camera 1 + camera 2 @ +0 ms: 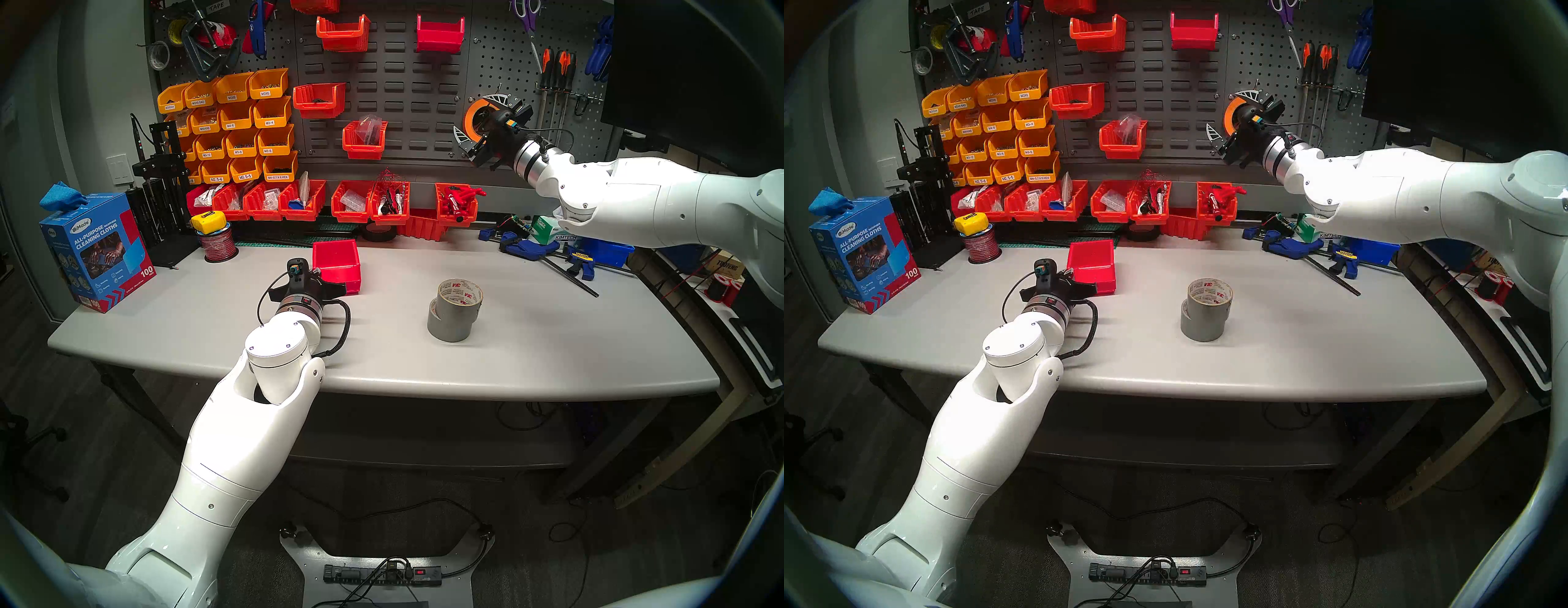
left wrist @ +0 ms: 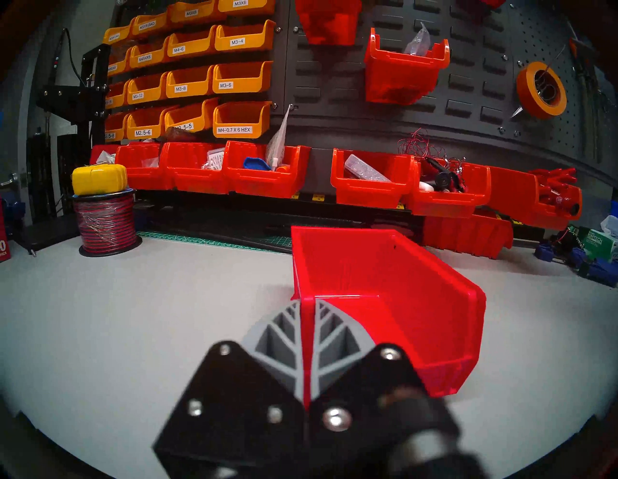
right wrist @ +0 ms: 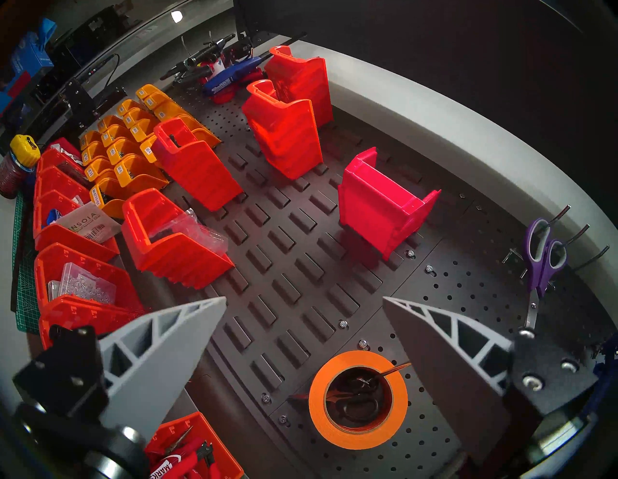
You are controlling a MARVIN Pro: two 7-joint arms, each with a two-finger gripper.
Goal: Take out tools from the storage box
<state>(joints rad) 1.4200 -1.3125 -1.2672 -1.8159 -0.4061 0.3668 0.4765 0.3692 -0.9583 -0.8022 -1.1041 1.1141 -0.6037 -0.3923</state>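
**Head stereo left: clamping the emptied box, both rolls already out**

Carrying everything on the grey bench (image 1: pixel 551 339), with the red storage box (image 1: pixel 337 261) sitting toward the back left and showing nothing inside in the left wrist view. Probably being steadied or readied for moving away, since nothing is left in it to lift out.

Sitting well apart from the box, toward the right of the bench: the lower duct tape roll (image 1: pixel 449 329) lying flat, the upper duct tape roll (image 1: pixel 460 297) resting on it, offset and slightly tilted. Looking like a loose stack kept clear of the box.

Pinching the box's left side wall: the left hand (image 2: pixel 307 321), fingers together with one on each face of the thin wall near the low front.

Hovering high by the pegboard, fingers spread apart and holding nothing: the right hand (image 3: pixel 304 298), just beside the hanging orange tape roll (image 3: pixel 357 398), seemingly parked out of the way.

Reading, from big print to small: "iMode ALL-PURPOSE CLEANING CLOTHS" and "100" on the blue carton (image 1: pixel 95 250); "KIMTECH" on the tissue box (image 1: pixel 547 229); red "3M" logos inside the upper roll's white core; "M4-0.7 X 6 HEX" on a yellow bin (image 2: pixel 240 120), with "M3-6" and "M3-4" above.
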